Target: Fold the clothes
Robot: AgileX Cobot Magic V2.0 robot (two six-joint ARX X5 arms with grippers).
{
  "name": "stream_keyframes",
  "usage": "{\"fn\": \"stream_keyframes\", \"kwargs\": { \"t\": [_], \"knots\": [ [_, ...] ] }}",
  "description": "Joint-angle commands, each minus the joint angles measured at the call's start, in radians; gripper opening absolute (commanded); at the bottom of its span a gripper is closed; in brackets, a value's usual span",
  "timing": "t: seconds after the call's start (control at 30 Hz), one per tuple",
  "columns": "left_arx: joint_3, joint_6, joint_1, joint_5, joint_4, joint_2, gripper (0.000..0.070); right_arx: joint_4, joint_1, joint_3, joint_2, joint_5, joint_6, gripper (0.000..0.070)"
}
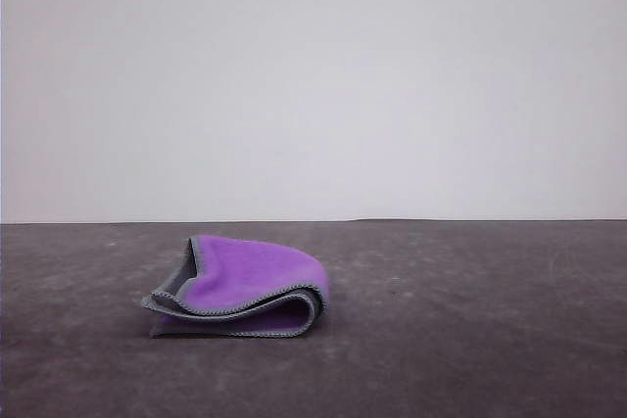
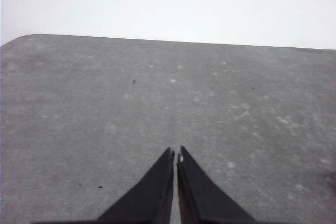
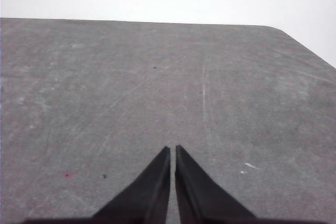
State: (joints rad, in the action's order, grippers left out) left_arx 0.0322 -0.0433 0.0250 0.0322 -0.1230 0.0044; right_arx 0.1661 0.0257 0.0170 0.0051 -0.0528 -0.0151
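Up close, the left end effector (image 2: 176, 156) has its black fingers pressed together over bare grey worktop (image 2: 79, 103), holding nothing; the right end effector (image 3: 172, 149) is likewise closed and empty. Farther out, the cloth (image 1: 240, 288) lies folded, purple face outward, on the worktop well short of its far edge.

left tool (image 2: 175, 154) and right tool (image 3: 172, 148) each end in two matte black, smooth, tapering wedge fingers
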Motion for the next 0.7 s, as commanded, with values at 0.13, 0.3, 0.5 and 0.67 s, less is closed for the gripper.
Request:
{"fn": "stream_keyframes", "kwargs": {
  "t": [0.13, 0.3, 0.5, 0.67],
  "knots": [
    [-0.019, 0.009, 0.000, 0.001, 0.012, -0.001, 0.0000, -0.009, 0.000, -0.005, -0.002, 0.000, -0.011, 0.0015],
    [-0.019, 0.009, 0.000, 0.001, 0.012, -0.001, 0.0000, -0.009, 0.000, -0.005, -0.002, 0.000, -0.011, 0.0015],
    [-0.019, 0.009, 0.000, 0.001, 0.011, -0.001, 0.0000, -0.009, 0.000, -0.005, -0.002, 0.000, -0.011, 0.0015],
    [-0.019, 0.009, 0.000, 0.001, 0.012, -0.001, 0.0000, -0.009, 0.000, -0.005, -0.002, 0.000, -0.011, 0.0015]
  ]
}}
